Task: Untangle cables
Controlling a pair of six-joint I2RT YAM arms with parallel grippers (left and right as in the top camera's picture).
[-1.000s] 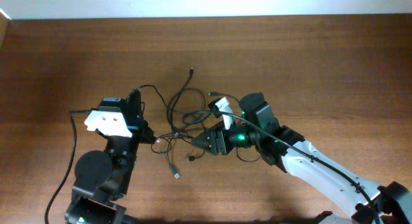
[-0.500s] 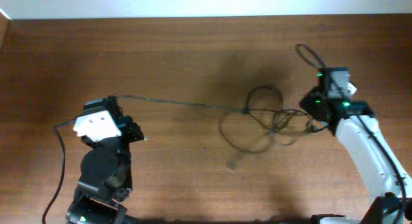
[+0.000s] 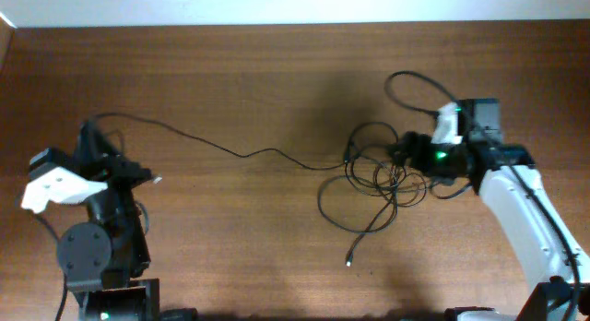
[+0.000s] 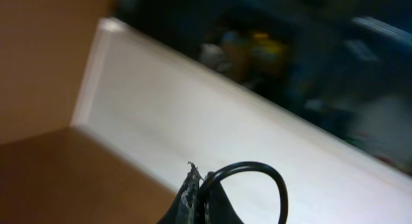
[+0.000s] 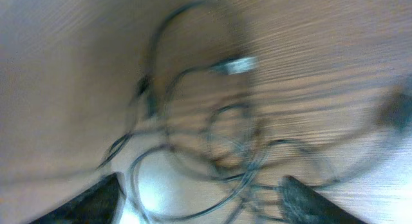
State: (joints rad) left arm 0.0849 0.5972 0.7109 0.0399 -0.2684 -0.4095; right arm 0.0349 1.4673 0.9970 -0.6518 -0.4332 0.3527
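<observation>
While my left end effector (image 4: 196,193) sits at the left end of the desk (image 3: 230,72), its jaws are pressed fully together on a bend of thin black cord. The wrist view shows that loop (image 4: 248,176) arching out of the pinch.

Right end effector (image 5: 199,197): fingers wide apart at the 2 lower corners of a blurred wrist view. Nothing clamped that I can make out. It hovers over the knot.

Cables (image 3: 378,178): 2 cords bunched in a heap of loops right of centre, just beside my right end effector. Long strand (image 3: 230,153) runs from the heap leftward to my left grip, wavy, not taut. 1 free plug (image 3: 348,262) lies on the near side of the heap.

Judgement: cords not yet separated.

Risks from here:
1. Left arm pulls leftward with the right side unheld. The whole heap would drag across the desk instead of slipping apart, because there is no counter-hold.
2. Tension on the long strand could cinch the crossings tighter.
3. Right end effector closes into the heap and catches several loops, or both cords. Blur means I cannot tell the strands apart.
4. Thin cord slides out of the left pinch, since it is held only at the tips.
</observation>
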